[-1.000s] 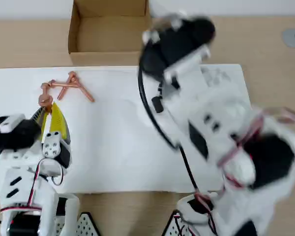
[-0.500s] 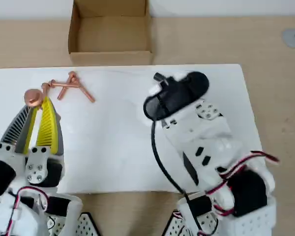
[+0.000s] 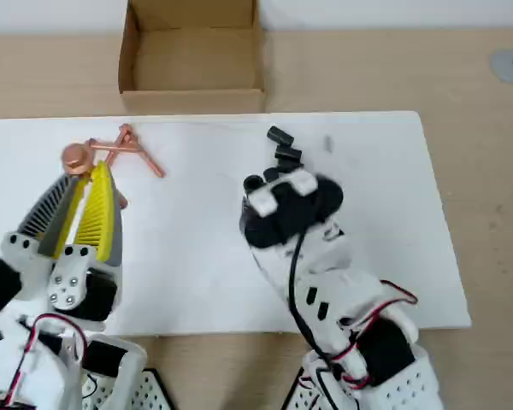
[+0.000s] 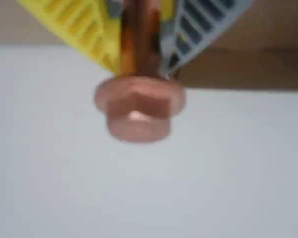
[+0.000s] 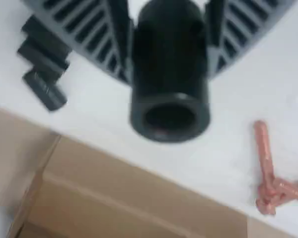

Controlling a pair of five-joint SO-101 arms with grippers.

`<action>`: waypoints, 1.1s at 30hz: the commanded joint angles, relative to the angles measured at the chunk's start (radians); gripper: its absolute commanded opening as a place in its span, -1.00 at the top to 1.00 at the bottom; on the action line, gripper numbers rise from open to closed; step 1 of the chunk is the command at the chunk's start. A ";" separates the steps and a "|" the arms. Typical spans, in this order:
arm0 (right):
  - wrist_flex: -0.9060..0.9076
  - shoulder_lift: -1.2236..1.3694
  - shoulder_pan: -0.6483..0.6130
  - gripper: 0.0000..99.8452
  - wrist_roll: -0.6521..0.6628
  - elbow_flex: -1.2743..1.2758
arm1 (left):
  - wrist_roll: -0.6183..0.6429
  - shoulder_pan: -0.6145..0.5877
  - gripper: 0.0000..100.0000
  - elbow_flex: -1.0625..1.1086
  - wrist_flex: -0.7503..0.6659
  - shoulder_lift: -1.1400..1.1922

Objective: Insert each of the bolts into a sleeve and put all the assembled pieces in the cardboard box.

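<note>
From above, we see one pale wooden surface point(image 3: 487, 171) with one white mat point(image 3: 385, 256) laid across it. One open cardboard box point(image 3: 125, 51) stands at the upper left of the frame, just past the mat's far edge. Two robot arms rise from the bottom edge.

At the left of the frame, the left gripper point(image 3: 85, 171) has one yellow finger and one grey finger. Its jaws are clenched on one copper bolt point(image 3: 75, 155), whose round flanged head sticks out past the tips. In the left wrist view, the shaft of this bolt point(image 4: 139, 106) is pinched between the two fingers, with the head free beyond them and white mat behind it.

Just right of that head in the high view, a pile of bolts point(image 3: 128, 147) lies on the mat, crossed over one another. We count at least three; the tangle hides the exact number.

The right arm sits near the centre of the frame. In the right wrist view, the right gripper point(image 5: 170, 59) has dark ribbed fingers, and its jaws grasp one black sleeve point(image 5: 169, 94) with its hollow end showing. Three loose sleeves point(image 5: 42, 52) lie close together on the mat at the upper left of that picture. In the high view they sit just above the right arm, near the middle of the mat's far edge; two show clearly there.
</note>
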 commanded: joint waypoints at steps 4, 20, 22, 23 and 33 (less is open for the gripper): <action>-0.051 -0.323 0.031 0.98 0.032 0.182 | 0.009 0.012 0.99 0.127 -0.163 -0.036; -0.057 -0.386 0.021 0.98 -0.158 0.249 | -0.161 0.307 0.99 0.419 -0.423 -0.036; -0.057 -0.386 -0.001 0.98 -0.167 0.252 | -0.166 0.304 0.99 0.422 -0.436 -0.036; -0.055 -0.386 -0.019 0.98 -0.167 0.252 | -0.166 0.304 0.99 0.422 -0.437 -0.036; -0.057 -0.410 -0.133 0.98 -0.160 0.302 | -0.167 0.310 0.99 0.532 -0.694 -0.036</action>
